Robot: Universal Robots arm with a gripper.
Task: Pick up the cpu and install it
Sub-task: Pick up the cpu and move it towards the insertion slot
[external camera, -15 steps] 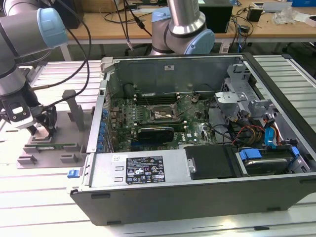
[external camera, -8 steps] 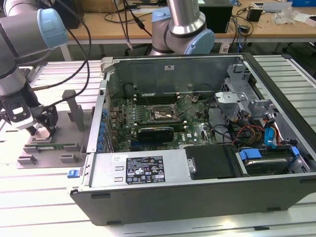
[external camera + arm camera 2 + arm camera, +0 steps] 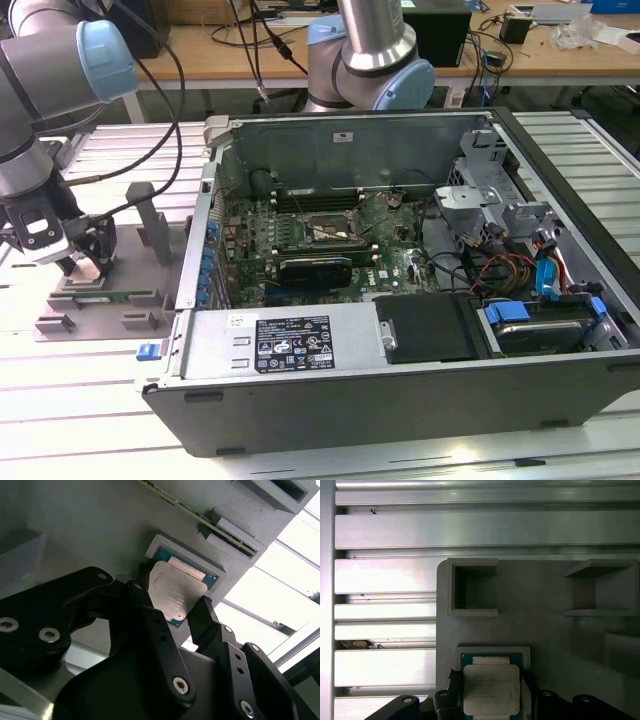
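Observation:
The cpu, a small square chip with a silvery-white top on a green board, lies at a shallow recess of the grey plastic tray. In both wrist views my gripper has one black finger against each of two opposite edges of the chip, shut on it. The first wrist view looks straight down on the cpu between the fingers of the gripper, at the edge of the tray. In the exterior view the gripper hangs low over the tray, at that view's left, outside the computer case.
The open computer case lies at the exterior view's centre, with the black socket frame on its motherboard and a long black graphics card just in front. Upright grey holders stand on the tray. A second arm stands behind the case.

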